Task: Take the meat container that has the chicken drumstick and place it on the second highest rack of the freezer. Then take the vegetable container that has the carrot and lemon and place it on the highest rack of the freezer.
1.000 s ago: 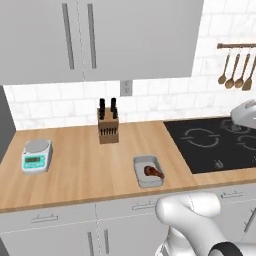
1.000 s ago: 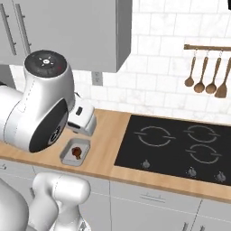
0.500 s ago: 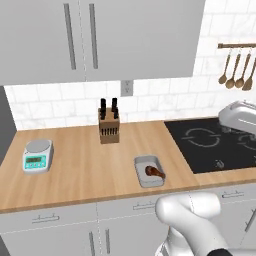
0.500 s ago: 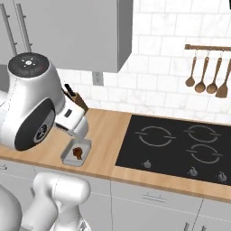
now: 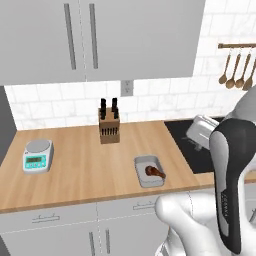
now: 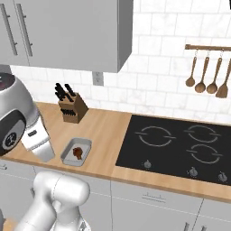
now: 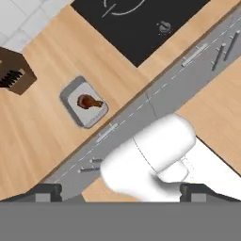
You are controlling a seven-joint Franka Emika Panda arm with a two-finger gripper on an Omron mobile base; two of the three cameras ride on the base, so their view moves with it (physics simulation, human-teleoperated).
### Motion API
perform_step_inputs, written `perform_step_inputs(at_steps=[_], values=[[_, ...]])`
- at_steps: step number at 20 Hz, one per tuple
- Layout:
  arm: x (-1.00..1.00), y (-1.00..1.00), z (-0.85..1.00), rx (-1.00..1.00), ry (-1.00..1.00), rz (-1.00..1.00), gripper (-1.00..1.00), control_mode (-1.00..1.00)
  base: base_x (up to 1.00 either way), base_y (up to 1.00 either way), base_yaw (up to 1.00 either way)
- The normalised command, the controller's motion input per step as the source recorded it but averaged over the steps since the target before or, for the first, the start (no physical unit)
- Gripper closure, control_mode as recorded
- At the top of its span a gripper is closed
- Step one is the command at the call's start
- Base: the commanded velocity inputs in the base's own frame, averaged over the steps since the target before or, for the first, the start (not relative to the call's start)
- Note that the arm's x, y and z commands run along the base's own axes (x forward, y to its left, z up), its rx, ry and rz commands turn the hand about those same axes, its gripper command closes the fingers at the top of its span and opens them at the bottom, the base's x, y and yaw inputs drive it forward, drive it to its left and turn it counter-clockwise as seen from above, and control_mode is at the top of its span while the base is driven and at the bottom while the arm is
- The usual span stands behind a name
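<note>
One small grey meat container [image 5: 148, 171] sits near the front edge of the wooden counter [image 5: 80, 165], with one chicken drumstick [image 5: 154, 172] inside. One knife block [image 5: 109, 128] stands behind it. One scale [image 5: 38, 156] sits far left. Four wooden spoons [image 6: 207, 75] hang right. The gripper [image 7: 120, 190] hangs high above, its jaws wide apart, holding nothing.

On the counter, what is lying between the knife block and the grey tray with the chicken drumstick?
Nothing: bare wooden counter runs from the knife block to the tray holding the drumstick. The left base view shows this plainly.

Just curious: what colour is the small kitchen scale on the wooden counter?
The small kitchen scale is white with a turquoise front panel and a grey top plate, clearest in the left base view.
</note>
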Motion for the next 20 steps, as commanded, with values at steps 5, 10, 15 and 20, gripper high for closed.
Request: perform_step_inputs(at_steps=[5,10,15,20], values=[[0.08,0.19,-0.37,0.30,0.25,-0.21,-1.00,-1.00,0.00,0.00,0.00],[0.17,0.27,-0.37,0.08,0.14,-0.14,-1.00,-1.00,0.00,0.00,0.00],[0.34,0.48,-0.46,0.00,0.04,-0.18,-1.00,-1.00,0.00,0.00,0.00],[0.20,0.19,-0.32,-0.03,-0.04,-0.38,-1.00,-1.00,0.00,0.00,0.00]])
